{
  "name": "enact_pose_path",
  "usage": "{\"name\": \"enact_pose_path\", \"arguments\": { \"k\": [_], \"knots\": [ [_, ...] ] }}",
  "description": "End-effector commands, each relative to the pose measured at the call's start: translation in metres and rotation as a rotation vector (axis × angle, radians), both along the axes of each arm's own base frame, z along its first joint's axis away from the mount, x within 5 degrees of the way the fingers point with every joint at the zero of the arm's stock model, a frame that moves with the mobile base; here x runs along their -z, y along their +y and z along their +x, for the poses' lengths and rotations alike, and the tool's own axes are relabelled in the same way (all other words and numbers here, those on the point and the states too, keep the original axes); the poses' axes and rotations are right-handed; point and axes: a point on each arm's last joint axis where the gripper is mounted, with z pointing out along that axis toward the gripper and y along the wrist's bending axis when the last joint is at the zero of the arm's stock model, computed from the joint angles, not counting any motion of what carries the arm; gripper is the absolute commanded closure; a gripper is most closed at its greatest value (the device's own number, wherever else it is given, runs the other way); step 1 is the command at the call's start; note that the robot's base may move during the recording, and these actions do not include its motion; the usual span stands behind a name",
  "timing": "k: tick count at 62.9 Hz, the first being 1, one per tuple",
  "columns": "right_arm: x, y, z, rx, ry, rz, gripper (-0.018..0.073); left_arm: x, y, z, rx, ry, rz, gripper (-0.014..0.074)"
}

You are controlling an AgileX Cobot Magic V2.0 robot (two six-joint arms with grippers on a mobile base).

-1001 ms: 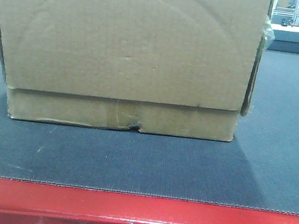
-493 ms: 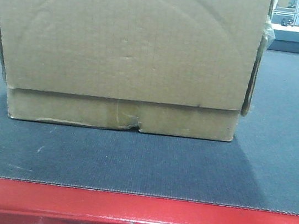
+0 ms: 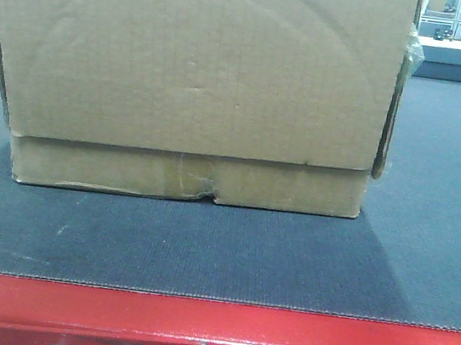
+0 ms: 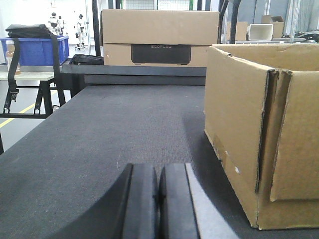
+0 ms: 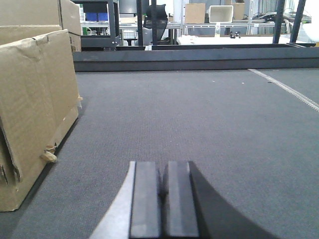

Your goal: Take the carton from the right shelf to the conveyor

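Note:
The brown carton (image 3: 196, 82) stands upright on the conveyor's dark grey belt (image 3: 202, 250), close behind the red frame (image 3: 207, 337). An arc crease marks its front, and a taped lower strip has a small torn notch. In the left wrist view the carton (image 4: 259, 129) is to the right of my left gripper (image 4: 158, 172), which is shut on nothing and apart from the box. In the right wrist view the carton (image 5: 35, 104) is to the left of my right gripper (image 5: 163, 169), also shut and empty, low over the belt (image 5: 199, 114). The right shelf is out of view.
Another cardboard box (image 4: 159, 37) stands beyond the belt's far end, with a blue bin (image 4: 35, 50) on a table at the left. Dark rails (image 5: 199, 55) close the belt's far side. Shelving and boxes fill the background.

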Motion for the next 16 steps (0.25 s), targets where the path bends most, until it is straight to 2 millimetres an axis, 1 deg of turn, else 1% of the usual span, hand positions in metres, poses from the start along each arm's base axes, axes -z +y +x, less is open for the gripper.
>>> {"name": "enact_pose_path", "arguments": {
  "k": [1, 16],
  "knots": [
    [-0.0029, -0.0005, -0.0004, 0.007, -0.034, -0.005, 0.0634, -0.0025, -0.0004, -0.0006, 0.007, -0.024, 0.001, 0.0592],
    [-0.0029, -0.0005, -0.0004, 0.007, -0.034, -0.005, 0.0634, -0.0025, -0.0004, -0.0006, 0.007, -0.024, 0.001, 0.0592]
  ]
}}
